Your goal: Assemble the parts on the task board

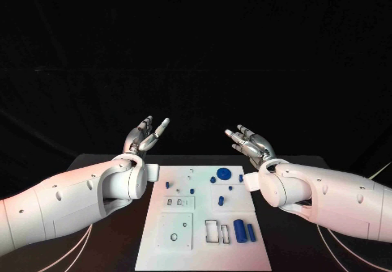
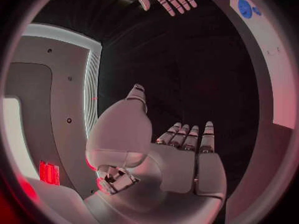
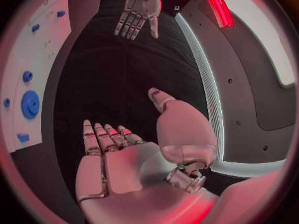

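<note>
The white task board (image 1: 204,249) lies in the middle of the black table, with several small blue parts on it. A round blue disc (image 1: 223,173) sits near its far edge, and two blue cylinders (image 1: 240,230) lie at its near right. My left hand (image 1: 146,136) is raised above the table's far left, fingers spread and holding nothing. My right hand (image 1: 251,143) is raised at the far right, also spread and holding nothing. Both hands hover high near the far part of the board. The left wrist view shows my left hand (image 2: 181,159) with the board (image 2: 274,84) to one side.
Rectangular and round recesses (image 1: 177,231) are cut into the board's near half. Black table surface (image 1: 294,249) flanks the board on both sides. The right wrist view shows the blue disc (image 3: 29,104) on the board (image 3: 37,59) and my left hand (image 3: 138,12) opposite.
</note>
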### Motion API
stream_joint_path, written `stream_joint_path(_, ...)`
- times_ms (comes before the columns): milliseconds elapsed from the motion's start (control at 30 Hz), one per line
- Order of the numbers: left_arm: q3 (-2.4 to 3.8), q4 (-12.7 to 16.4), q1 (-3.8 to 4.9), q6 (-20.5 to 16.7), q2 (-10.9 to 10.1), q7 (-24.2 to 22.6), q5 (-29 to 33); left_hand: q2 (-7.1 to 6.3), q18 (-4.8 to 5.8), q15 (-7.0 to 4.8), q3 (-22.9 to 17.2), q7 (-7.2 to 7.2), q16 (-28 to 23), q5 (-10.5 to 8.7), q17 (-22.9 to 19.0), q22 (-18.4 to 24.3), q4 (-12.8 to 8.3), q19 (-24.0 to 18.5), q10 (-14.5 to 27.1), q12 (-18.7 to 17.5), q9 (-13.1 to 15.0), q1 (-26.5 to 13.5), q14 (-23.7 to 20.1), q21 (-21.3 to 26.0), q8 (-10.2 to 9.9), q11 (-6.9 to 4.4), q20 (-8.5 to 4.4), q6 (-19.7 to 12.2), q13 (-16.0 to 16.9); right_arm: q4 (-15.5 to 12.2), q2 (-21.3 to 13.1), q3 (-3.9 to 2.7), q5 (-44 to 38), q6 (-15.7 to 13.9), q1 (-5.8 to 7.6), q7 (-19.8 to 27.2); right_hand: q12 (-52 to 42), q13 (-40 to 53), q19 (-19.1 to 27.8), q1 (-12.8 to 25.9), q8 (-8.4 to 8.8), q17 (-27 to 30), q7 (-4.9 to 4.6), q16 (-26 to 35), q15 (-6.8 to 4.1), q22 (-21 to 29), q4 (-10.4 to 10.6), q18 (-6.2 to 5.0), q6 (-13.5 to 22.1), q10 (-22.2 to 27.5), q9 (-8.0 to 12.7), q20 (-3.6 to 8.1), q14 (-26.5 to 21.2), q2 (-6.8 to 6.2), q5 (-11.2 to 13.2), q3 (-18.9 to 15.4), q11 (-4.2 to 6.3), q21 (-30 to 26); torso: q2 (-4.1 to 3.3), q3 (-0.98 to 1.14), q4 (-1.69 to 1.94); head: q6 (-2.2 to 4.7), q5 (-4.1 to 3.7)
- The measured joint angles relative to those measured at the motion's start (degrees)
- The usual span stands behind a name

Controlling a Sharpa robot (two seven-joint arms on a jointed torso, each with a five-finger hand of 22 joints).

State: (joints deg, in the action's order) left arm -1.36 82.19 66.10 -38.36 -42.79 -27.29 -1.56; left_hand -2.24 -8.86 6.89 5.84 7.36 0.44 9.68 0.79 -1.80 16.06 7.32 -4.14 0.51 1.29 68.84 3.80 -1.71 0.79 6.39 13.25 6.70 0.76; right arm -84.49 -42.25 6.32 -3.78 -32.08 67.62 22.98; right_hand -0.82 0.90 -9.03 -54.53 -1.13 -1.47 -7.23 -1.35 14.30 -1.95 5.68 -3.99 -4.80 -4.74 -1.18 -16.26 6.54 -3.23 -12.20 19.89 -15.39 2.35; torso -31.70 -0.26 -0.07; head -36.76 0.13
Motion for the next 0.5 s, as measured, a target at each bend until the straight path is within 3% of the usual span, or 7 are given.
stream_joint_path(67, -0.01, 0.0, -0.03, 0.5, 0.0, 0.1, -0.2, 0.12, -0.01, 0.38, 0.0, 0.1, 0.3, 0.19, 0.1, -0.1, 0.0, 0.2, -0.4, 0.1, 0.0, 1.0, 0.4, -0.2, 0.3, 0.4, 0.18, 0.4, 0.0, 0.7, 0.3, 0.72, -1.1, 2.8, 0.81, -1.3, -0.5, 0.3, -1.8, -2.2, -0.87, -0.6, -0.15, -0.8, -0.07, -0.4, -0.7, -0.87, -2.3, -2.4, -0.6, -0.1, 2.6, -0.14, -0.3, 0.7, 0.0, 0.9, 0.0, 0.0, 0.0, -0.01, 0.01)
stream_joint_path(100, -0.01, 0.0, -0.03, 0.6, 0.0, 0.2, -0.3, 0.29, -0.66, 0.55, -0.2, 0.1, 0.3, 0.22, 0.2, -0.2, 0.2, 0.4, -0.6, 0.1, 0.1, 1.3, 0.6, -0.4, 0.3, 0.59, 0.41, 0.7, 0.1, 0.9, 0.4, 1.02, -1.6, 3.9, 1.12, -1.8, -0.9, 0.4, -3.0, -3.2, -1.36, -0.9, -0.24, -1.3, -0.11, -0.7, -1.1, -0.88, -3.7, -3.9, -0.9, -0.15, 4.2, -0.23, -0.3, 1.0, -0.01, 1.4, 0.0, 0.0, 0.0, -0.01, 0.01)
stream_joint_path(200, 0.0, 0.0, -0.02, 1.0, 0.0, 0.3, -0.4, 0.67, -0.88, 1.3, -0.2, 0.23, 0.9, 0.22, 0.5, -0.6, 0.2, 1.2, -2.5, 0.6, 0.6, 2.9, 2.3, -1.2, 1.0, 1.32, 1.25, 2.8, 0.4, 1.5, 0.7, 1.55, -2.8, 7.1, 1.89, -3.3, -2.3, 1.0, -7.8, -6.5, -3.59, -2.2, -0.63, -3.2, -0.29, -1.7, -3.2, -0.96, -9.7, -10.7, -2.3, -0.23, 10.6, -0.53, -0.5, 1.7, 0.09, 3.6, -0.01, 0.0, 0.0, -0.01, 0.01)
stream_joint_path(233, 0.0, 0.0, -0.02, 1.1, 0.0, 0.3, -0.5, 0.87, -0.88, 1.48, -0.1, 0.29, 1.3, 0.22, 0.8, -0.8, 0.2, 1.8, -3.8, 0.8, 0.8, 3.5, 3.5, -1.6, 1.4, 1.65, 1.55, 4.1, 0.5, 1.6, 0.7, 1.65, -3.2, 7.8, 2.03, -3.7, -2.8, 1.2, -9.7, -7.5, -4.46, -2.6, -0.8, -4.0, -0.37, -2.1, -3.9, -1.75, -11.9, -13.3, -2.8, -0.24, 13.1, -0.64, -0.6, 1.9, 0.15, 4.4, -0.02, -0.01, 0.0, -0.01, 0.01)
stream_joint_path(300, 0.0, 0.2, -0.02, 1.4, -0.3, 0.3, -0.6, 1.41, -0.88, 2.25, 0.0, 0.55, 2.7, 0.33, 1.6, -1.6, 0.3, 4.2, -8.5, 1.7, 1.6, 5.3, 7.8, -3.1, 2.8, 2.57, 2.02, 8.2, 1.0, 1.9, 0.7, 1.79, -5.0, 8.9, 2.23, -4.3, -4.0, 1.7, -14.4, -9.7, -6.62, -3.8, -1.23, -5.7, -0.67, -2.9, -5.5, -1.81, -17.6, -20.0, -4.1, -0.25, 19.3, -0.91, -0.7, 2.5, 0.36, 6.2, -0.03, -0.01, 0.0, -0.01, 0.01)
stream_joint_path(400, 0.01, 0.7, -0.01, 2.2, -2.6, 0.4, -0.8, 2.17, -0.91, 3.2, 0.6, 1.09, 5.7, 1.16, 3.2, -2.9, 0.4, 9.7, -17.5, 3.2, 3.2, 8.1, 16.4, -6.1, 5.6, 3.72, 2.53, 15.8, 1.6, 3.8, -0.3, 1.81, -12.9, 7.9, 2.7, -5.0, -5.4, 2.1, -20.6, -12.1, -9.38, -5.0, -1.83, -7.6, -1.37, -3.6, -7.8, -3.09, -25.0, -28.5, -5.7, -0.22, 27.0, -1.22, -1.0, 3.3, 0.92, 8.3, -0.4, 0.03, 0.18, -0.98, -0.1)
stream_joint_path(500, -0.01, 0.6, -0.03, 2.7, -3.6, 0.5, -1.3, 2.72, -0.9, 3.48, 1.2, 1.58, 8.2, 1.86, 4.6, -4.0, 0.1, 15.3, -25.4, 4.5, 4.6, 10.4, 23.9, -8.8, 8.0, 4.3, 2.76, 22.0, 2.1, 4.6, -0.7, 1.75, -19.8, 6.5, 3.03, -5.8, -6.1, 2.4, -24.9, -13.6, -11.08, -5.8, -2.43, -8.8, -2.09, -3.9, -9.4, -3.67, -29.9, -34.0, -6.7, -0.16, 32.2, -1.49, -1.1, 3.9, 1.56, 9.5, -0.66, 0.08, 0.26, -1.4, -0.21)
